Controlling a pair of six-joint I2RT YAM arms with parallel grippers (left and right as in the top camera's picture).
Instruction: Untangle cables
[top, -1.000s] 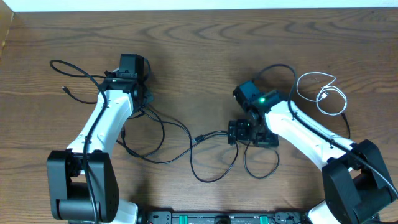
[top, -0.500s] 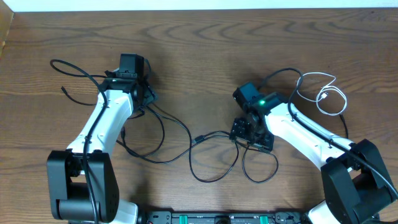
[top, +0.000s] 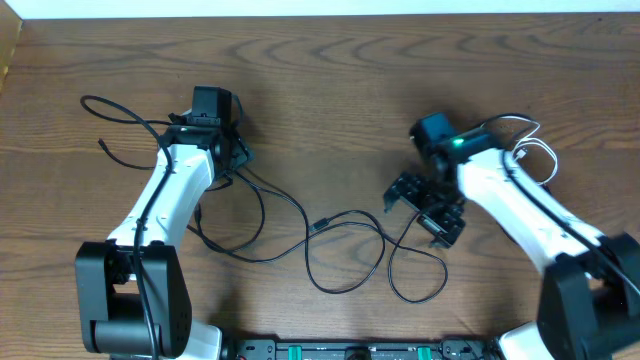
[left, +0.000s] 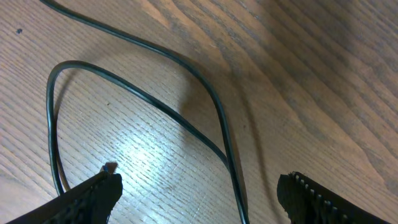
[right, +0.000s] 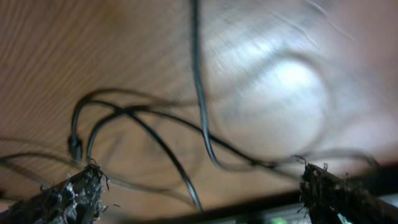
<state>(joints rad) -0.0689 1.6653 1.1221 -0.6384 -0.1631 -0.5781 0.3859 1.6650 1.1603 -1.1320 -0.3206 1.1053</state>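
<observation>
Fingers of left gripper (left: 200, 198) spread wide, holding nothing; one black cable (left: 155, 104) runs between them. The right gripper (right: 202, 186) is likewise open and empty above crossed black loops (right: 198, 74). The white cable (top: 515, 120) lies well apart. Judgement: untangling unfinished.

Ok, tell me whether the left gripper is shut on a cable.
No, the left gripper is open, a black cable lying between its fingers.

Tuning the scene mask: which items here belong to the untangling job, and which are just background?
Job:
- black cables
- white cable

Not job:
- wooden table
- black rail at the table's front edge
</observation>
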